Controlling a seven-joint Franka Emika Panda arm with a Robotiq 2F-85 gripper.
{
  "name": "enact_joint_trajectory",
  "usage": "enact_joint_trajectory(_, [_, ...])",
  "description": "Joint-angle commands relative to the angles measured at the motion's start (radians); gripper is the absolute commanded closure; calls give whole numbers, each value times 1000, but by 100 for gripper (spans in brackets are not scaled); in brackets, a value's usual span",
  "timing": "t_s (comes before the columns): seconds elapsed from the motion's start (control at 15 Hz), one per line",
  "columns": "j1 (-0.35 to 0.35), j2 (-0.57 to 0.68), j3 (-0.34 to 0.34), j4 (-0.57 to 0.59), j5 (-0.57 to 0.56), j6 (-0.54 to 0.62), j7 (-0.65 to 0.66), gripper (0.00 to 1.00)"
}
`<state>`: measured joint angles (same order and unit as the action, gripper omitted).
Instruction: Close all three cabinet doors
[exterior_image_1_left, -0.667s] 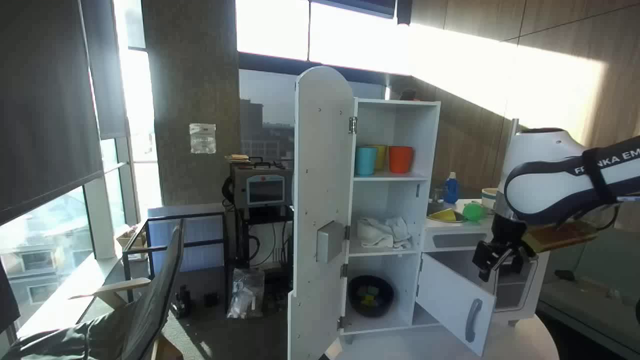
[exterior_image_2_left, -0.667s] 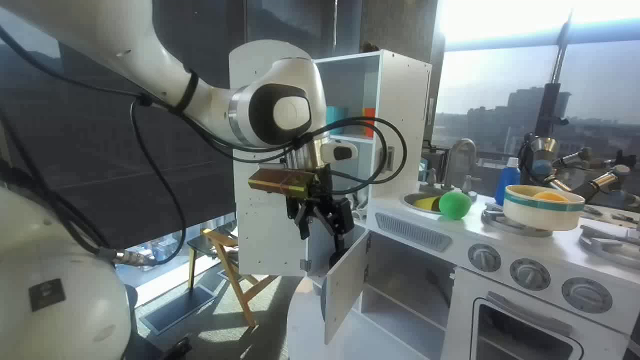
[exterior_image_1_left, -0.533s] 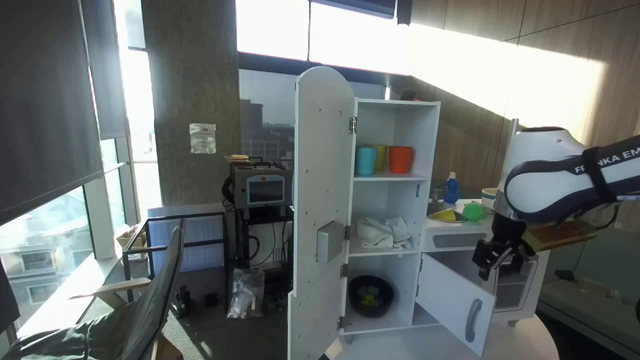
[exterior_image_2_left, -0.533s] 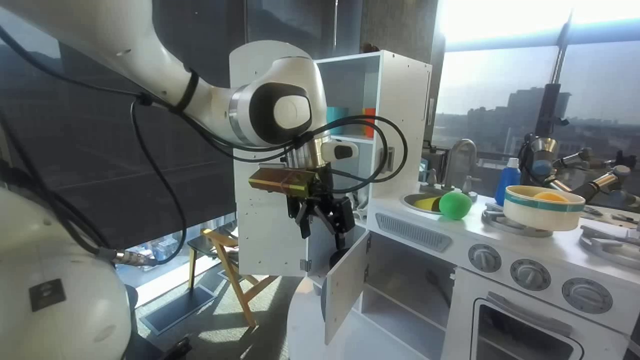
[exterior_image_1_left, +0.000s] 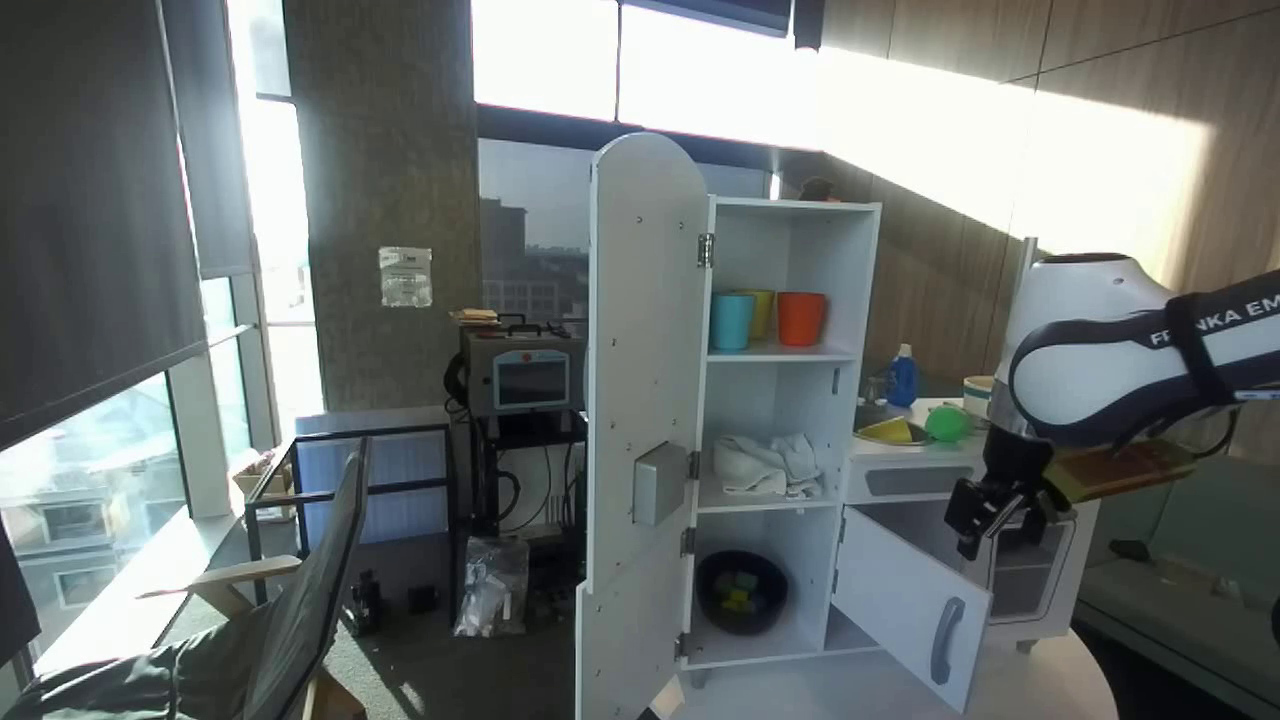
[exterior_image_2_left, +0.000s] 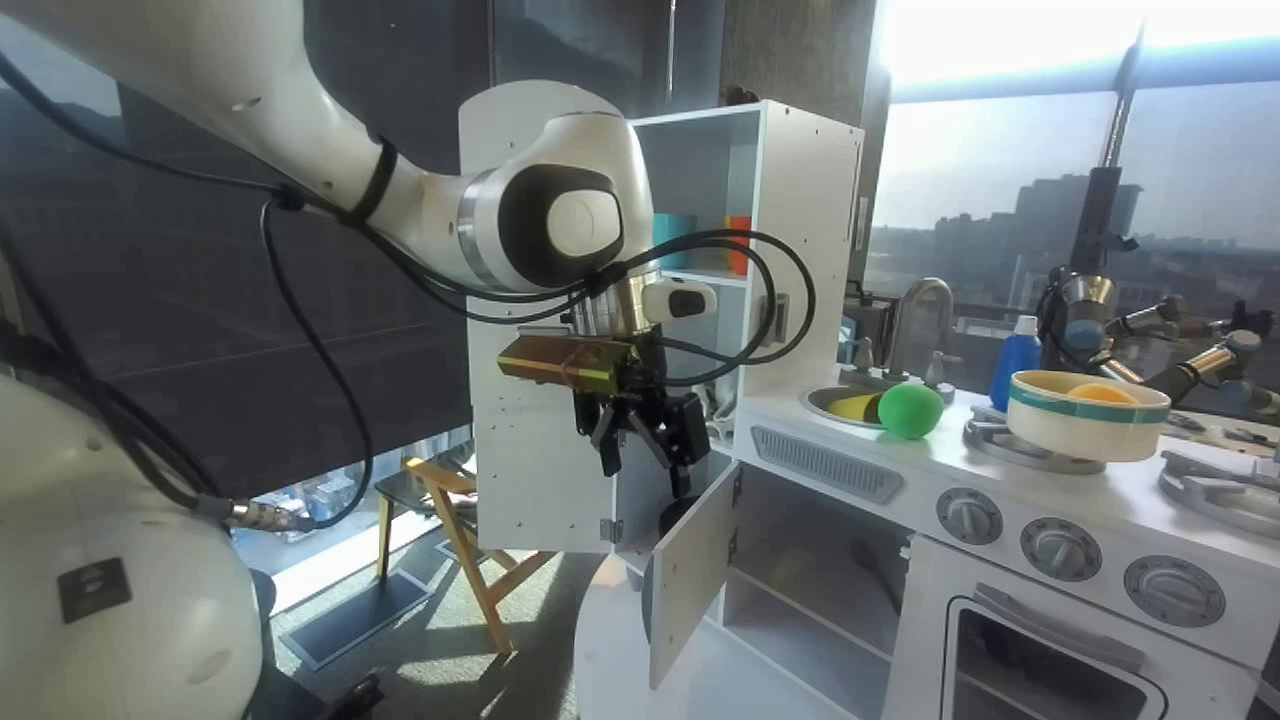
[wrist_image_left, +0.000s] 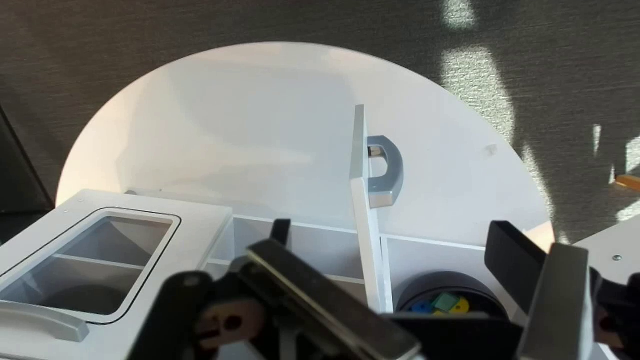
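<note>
Unmoved, tall door (exterior_image_1_left: 645, 390) juts outward, long axis vertical.

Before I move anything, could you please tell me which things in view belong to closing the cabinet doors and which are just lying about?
Part of the job: tall arched door, shorter door below it, grey-handled door, all standing open; gripper.

Just lying about: blue cup, orange cup, white cloth, black bowl, round green object, blue bottle.
</note>
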<state>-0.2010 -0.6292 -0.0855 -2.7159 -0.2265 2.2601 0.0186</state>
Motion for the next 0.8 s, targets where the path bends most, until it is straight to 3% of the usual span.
enact_joint_trajectory(0.0, [21,3,-2,3,19,-4,-16,0])
enact_joint_trajectory(0.27, [157,1,57,33,55,-3,-93,0])
enact_joint_trajectory(0.73, [317,214,156,267,77,49,-128,0])
